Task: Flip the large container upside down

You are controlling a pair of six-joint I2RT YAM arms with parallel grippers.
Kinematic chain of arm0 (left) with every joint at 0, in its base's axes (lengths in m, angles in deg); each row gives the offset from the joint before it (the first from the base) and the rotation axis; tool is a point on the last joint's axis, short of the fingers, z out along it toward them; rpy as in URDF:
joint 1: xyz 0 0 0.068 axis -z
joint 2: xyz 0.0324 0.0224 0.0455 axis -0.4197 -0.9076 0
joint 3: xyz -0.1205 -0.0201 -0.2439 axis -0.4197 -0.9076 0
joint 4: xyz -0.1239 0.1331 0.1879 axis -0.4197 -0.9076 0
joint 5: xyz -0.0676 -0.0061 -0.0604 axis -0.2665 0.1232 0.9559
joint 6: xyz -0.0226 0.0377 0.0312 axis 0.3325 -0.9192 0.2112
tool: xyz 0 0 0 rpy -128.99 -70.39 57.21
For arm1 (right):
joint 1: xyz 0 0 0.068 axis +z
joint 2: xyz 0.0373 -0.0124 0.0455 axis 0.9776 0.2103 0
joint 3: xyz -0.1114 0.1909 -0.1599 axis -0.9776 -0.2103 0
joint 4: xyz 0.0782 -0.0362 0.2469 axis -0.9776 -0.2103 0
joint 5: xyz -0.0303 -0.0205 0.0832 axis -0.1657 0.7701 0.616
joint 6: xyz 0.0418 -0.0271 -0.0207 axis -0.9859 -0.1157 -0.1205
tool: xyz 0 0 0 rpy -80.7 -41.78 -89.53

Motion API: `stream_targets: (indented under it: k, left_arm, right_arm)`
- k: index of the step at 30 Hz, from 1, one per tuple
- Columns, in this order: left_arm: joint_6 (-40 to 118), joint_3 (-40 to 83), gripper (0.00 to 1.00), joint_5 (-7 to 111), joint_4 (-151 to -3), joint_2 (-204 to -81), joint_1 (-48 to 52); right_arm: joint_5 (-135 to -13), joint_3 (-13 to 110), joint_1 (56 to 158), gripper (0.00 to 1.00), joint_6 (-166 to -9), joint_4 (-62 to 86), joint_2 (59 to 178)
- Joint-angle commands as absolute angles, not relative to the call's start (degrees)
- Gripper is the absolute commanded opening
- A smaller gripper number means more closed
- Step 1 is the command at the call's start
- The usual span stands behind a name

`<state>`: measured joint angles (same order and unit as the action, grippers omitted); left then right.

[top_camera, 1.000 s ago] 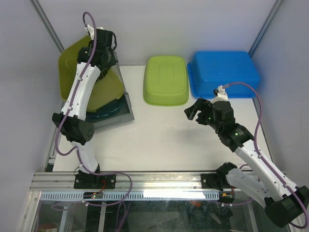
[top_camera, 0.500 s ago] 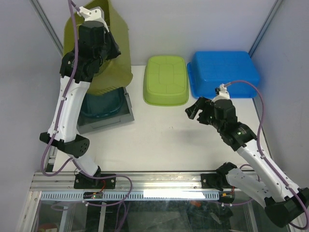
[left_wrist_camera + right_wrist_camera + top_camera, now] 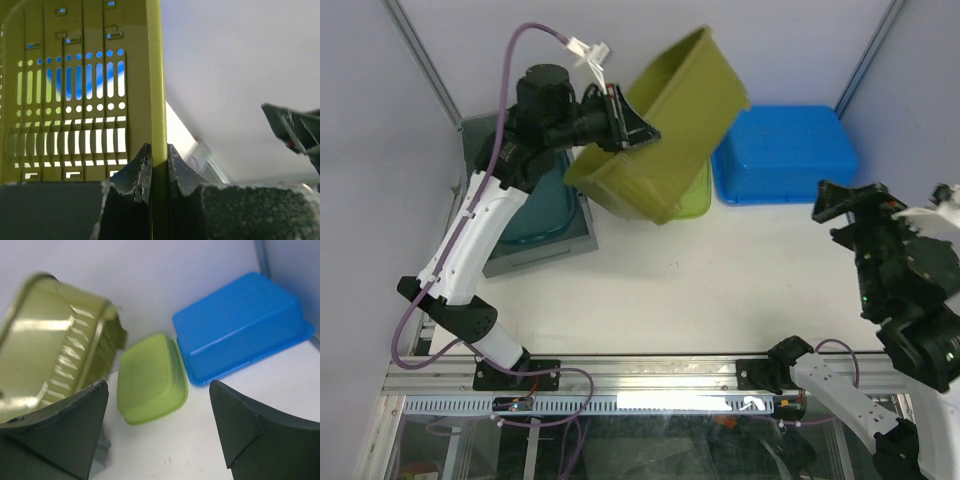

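Two arms work over a white table (image 3: 720,290), seen from above and from each wrist.

**Left arm.** The left gripper (image 3: 632,125) is raised over the far middle of the table. Its jaws are clamped on one thin wall of the large container (image 3: 670,135). In the left wrist view the two dark fingers (image 3: 135,172) pinch that olive edge between them, the left gripper (image 3: 159,157) centred on it. The slotted, perforated face of the large container (image 3: 75,100) fills the left of that view, with blue showing through its holes.

**Task object.** The large container hangs clear of the table, tilted, with its rim end toward the left and its bottom end toward the far right. It hides part of the small green container (image 3: 698,198). From the right wrist it appears at the left as a blurred olive shape (image 3: 55,335).

**Right arm.** The right gripper (image 3: 855,205) is at the right side, apart from every object. Its jaws stand wide and hold nothing, as the right wrist view confirms (image 3: 157,412).

**Other objects.** The small green container (image 3: 150,377) and the blue container (image 3: 785,150) (image 3: 240,325) lie inverted, side by side, at the far edge. A teal tub (image 3: 542,205) sits in a grey tray (image 3: 545,252) at the far left.
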<state>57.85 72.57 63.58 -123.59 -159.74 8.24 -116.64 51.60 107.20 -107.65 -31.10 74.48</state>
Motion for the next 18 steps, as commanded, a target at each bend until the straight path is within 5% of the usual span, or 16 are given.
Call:
stream_targets:
  k: [1, 5, 18]
  left_arm:
    - [72.11, 59.2, 0.0, 85.99, -96.32, -153.06, 10.22]
    - [90.19, 44.02, 0.0, 93.53, -71.48, -150.35, 10.26]
    - [116.94, 25.14, 0.0, 97.37, -43.56, -153.51, 17.2]
  right_arm:
    - [-128.12, 55.62, 107.17, 0.86, -103.09, -31.85, 71.75]
    - [-133.94, 59.58, 107.24, 0.86, -102.6, -35.22, 72.18]
    - [-133.83, 64.15, 107.29, 0.85, -101.25, -36.76, 74.11]
